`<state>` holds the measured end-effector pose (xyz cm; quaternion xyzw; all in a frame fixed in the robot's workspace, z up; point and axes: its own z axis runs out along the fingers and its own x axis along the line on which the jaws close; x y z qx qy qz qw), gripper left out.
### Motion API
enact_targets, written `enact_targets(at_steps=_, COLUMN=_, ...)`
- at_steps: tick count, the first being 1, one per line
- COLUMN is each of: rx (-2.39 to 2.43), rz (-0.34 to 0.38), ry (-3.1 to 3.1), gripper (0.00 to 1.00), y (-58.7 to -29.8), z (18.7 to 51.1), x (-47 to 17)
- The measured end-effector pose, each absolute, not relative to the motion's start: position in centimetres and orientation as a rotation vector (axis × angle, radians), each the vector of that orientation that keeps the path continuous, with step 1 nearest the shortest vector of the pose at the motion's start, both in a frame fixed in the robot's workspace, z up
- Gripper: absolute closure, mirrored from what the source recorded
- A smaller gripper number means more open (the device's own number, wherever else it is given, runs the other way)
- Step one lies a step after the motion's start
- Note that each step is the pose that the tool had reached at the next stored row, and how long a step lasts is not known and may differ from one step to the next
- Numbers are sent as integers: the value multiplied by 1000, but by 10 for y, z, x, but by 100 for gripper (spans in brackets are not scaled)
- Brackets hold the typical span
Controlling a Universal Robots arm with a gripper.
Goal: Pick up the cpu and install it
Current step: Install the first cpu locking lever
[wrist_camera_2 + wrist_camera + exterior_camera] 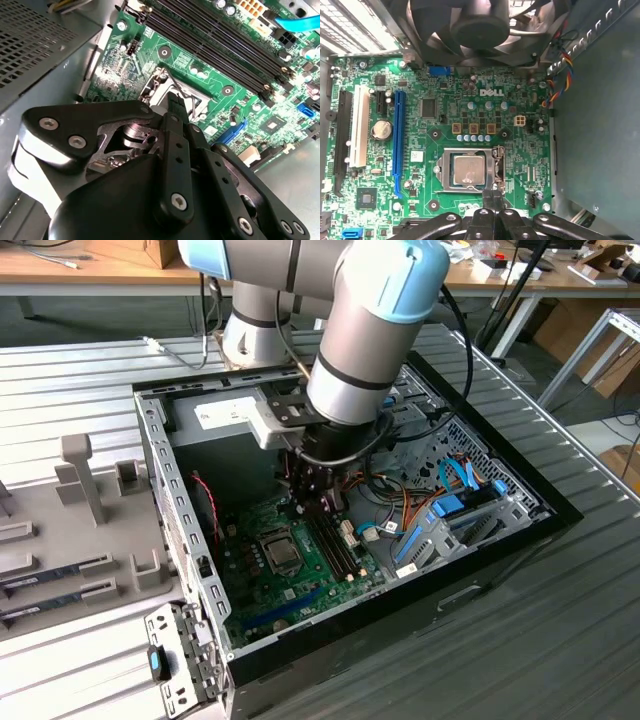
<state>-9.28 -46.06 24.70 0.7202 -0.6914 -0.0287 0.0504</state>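
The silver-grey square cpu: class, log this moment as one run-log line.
cpu: silver-grey square cpu seated in motherboard socket | gripper: black gripper beside socket, holding nothing | green motherboard inside open case

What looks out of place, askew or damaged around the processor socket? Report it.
Nothing stands out. The cpu lies flat and square inside the socket on the motherboard, its edges parallel to the frame. It carries a faint smear on its metal top. The claw hangs just beside the socket. No loose parts lie on the board.

Silver-grey cpu (468, 170) on a green motherboard (520, 150) with a blue slot (397, 145); black tool (492, 212).
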Motion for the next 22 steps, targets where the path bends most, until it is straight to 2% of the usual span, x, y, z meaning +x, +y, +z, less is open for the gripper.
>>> enact_targets(at_steps=22, rx=2191, rz=-98, ry=-2095, gripper=89, y=-479, z=234, x=-88)
